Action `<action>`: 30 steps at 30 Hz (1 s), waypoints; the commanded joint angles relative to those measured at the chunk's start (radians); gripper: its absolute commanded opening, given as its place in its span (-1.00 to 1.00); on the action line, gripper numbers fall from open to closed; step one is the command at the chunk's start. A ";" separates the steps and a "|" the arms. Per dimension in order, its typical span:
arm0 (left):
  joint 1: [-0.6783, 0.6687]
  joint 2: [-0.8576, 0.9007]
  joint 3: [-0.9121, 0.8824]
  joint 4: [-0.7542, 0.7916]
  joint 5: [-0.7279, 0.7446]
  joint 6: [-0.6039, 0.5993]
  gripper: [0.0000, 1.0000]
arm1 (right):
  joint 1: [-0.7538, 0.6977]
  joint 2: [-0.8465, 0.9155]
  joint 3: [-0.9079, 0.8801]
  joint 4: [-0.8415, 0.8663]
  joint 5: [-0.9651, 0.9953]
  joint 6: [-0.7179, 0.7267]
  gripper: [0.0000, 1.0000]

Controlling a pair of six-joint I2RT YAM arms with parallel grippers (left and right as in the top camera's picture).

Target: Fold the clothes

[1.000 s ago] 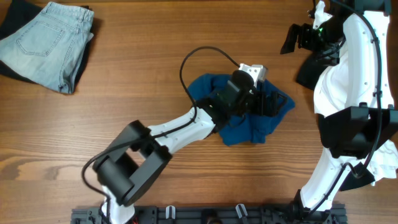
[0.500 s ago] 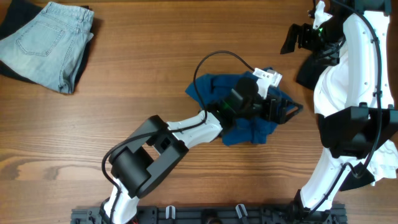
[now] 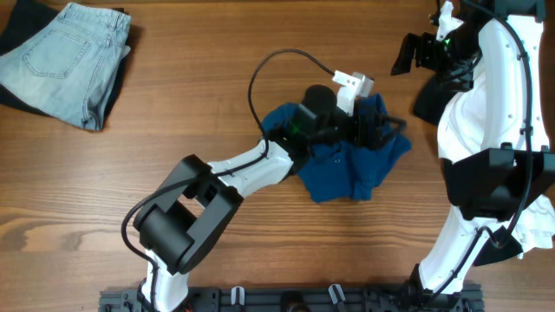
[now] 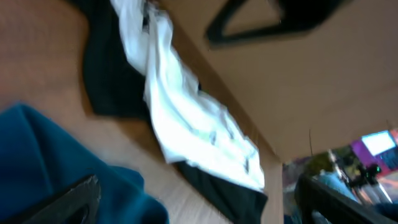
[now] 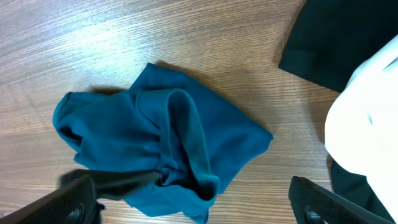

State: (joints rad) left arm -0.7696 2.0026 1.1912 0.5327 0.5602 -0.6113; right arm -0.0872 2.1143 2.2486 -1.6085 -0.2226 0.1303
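Overhanging the teal shirt (image 3: 351,173), left arm (image 3: 251,169) blocks it; jeans (image 3: 65,61) apart; all jaws released.

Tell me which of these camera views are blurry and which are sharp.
Left wrist view: blurred throughout, the white cloth garment and the crumpled teal-blue fabric shirt smeared soft. Right wrist view: sharp, the grain of the brown wooden table crisp. Overhead view: sharp, evenly lit, only soft shadows.

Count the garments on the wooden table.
3: crumpled teal-blue shirt at centre, folded pale-blue denim jeans far-left corner, white garment with black cloth at right. Dark fabric under the jeans may be another.
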 commanded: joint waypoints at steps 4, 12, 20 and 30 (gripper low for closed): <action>-0.016 -0.021 0.002 -0.293 -0.058 0.033 1.00 | -0.006 -0.031 0.021 0.000 -0.014 0.001 1.00; 0.031 -0.021 0.002 -0.396 -0.148 0.031 1.00 | -0.006 -0.031 0.021 0.000 -0.014 0.001 1.00; -0.006 -0.023 0.002 -0.362 -0.130 0.032 0.99 | -0.006 -0.031 0.021 0.000 -0.014 0.001 0.99; -0.138 -0.023 0.002 -0.145 -0.044 0.037 1.00 | -0.006 -0.031 0.021 0.000 -0.014 0.003 0.99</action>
State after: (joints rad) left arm -0.8619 2.0003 1.1908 0.3527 0.4736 -0.5964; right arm -0.0872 2.1143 2.2486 -1.6085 -0.2249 0.1299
